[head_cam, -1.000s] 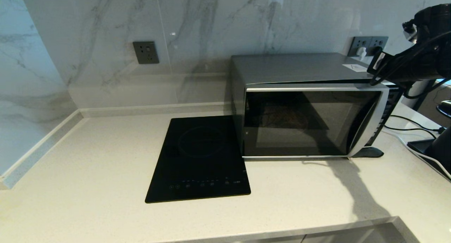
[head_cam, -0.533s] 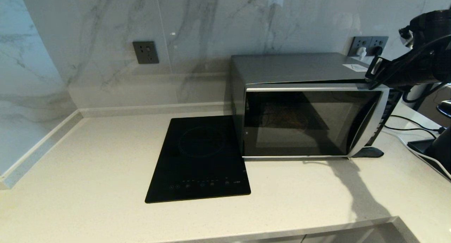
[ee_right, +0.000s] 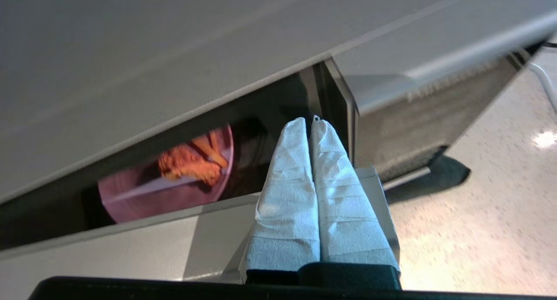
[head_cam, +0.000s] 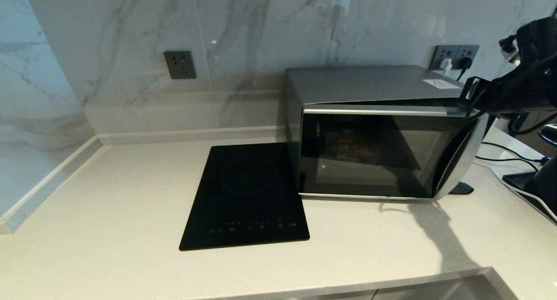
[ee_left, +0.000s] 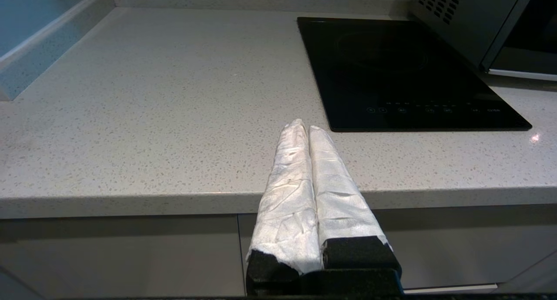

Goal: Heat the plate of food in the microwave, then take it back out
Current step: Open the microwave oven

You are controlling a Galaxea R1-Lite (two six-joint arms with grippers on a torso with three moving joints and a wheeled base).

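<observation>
One plate of food (ee_right: 165,184), lilac with orange fries and a brown fried lump, is sitting inside the microwave (head_cam: 374,84), showing dimly through the dark glass in the head view and plainly through the door gap in the right wrist view. Microwave door (head_cam: 374,154) is standing slightly ajar, hinged on its left edge, free edge with the curved silver handle (head_cam: 463,158) swinging out on the robot's right. Key relation: plate is lying behind the door, inward and to the left of the right gripper (ee_right: 310,122), so the door is needing to swing wide toward the left before any reach goes in. Right gripper is sitting at the door's upper right corner, fingers pressed together with nothing between them, tips poking into the gap between door and oven body; looks like it is levering the door open rather than gripping it, though actual contact is hard to confirm. Right arm is by far the nearer one. Left gripper (ee_left: 304,128) is parked low off the front edge of the speckled countertop (head_cam: 109,195), fingers closed and holding nothing, well apart from the microwave. Black glass cooktop (head_cam: 248,195) is lying just beside the microwave's left side. Wall sockets (head_cam: 454,55) are sitting behind, with a cable plugged in.
</observation>
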